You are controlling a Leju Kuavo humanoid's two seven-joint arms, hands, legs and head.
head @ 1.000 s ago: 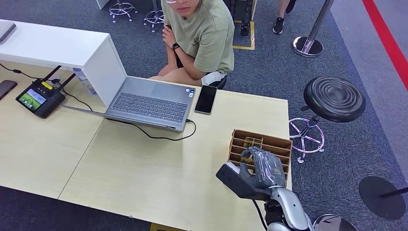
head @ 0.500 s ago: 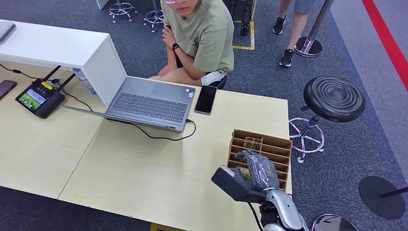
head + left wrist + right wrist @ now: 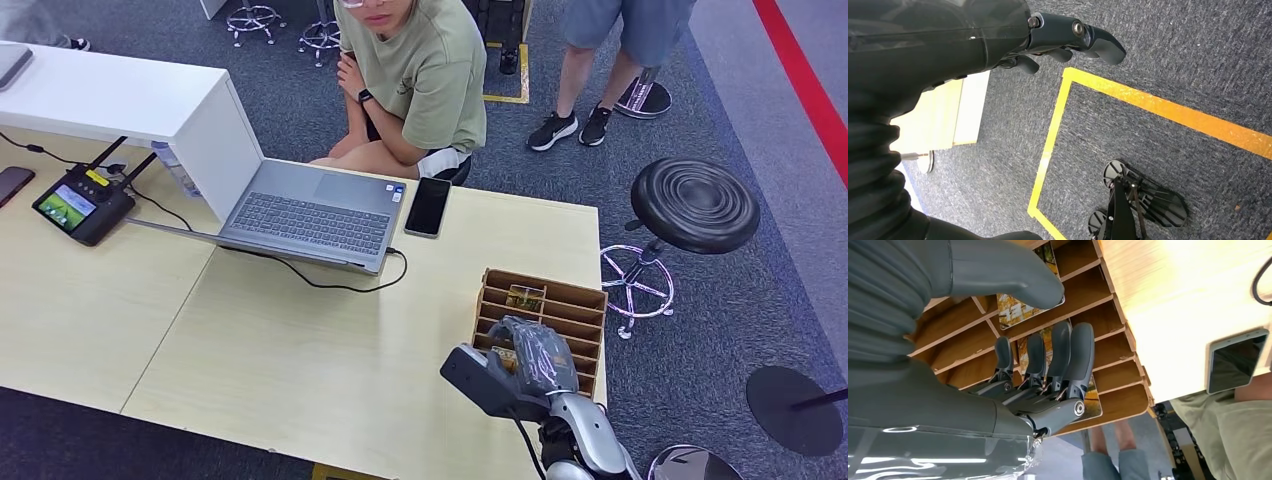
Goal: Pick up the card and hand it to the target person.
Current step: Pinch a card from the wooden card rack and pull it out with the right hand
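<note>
A wooden slotted card rack (image 3: 585,300) stands near the table's right edge. One card (image 3: 525,297) with a yellow picture lies in a far slot. My right hand (image 3: 532,355) reaches down into the rack's near slots. In the right wrist view the thumb (image 3: 1013,280) touches one yellow card (image 3: 1015,310), while the straight fingers (image 3: 1063,360) lie over a second card (image 3: 1090,400) in the neighbouring slot, a divider between them; neither card is lifted. My left hand (image 3: 1068,42) hangs over the carpet, loosely curled and holding nothing. A person in a green shirt (image 3: 425,70) sits at the table's far side.
On the table (image 3: 300,350) lie an open laptop (image 3: 310,210) with its cable, a black phone (image 3: 428,206) and a small screen device (image 3: 80,205). A white box (image 3: 130,100) stands at the back left. A black stool (image 3: 693,205) stands right of the table; a second person (image 3: 620,30) stands beyond it.
My right hand has drawn slightly back toward me over the rack and settled lower into its slots. A second person has walked further into view at the top right.
</note>
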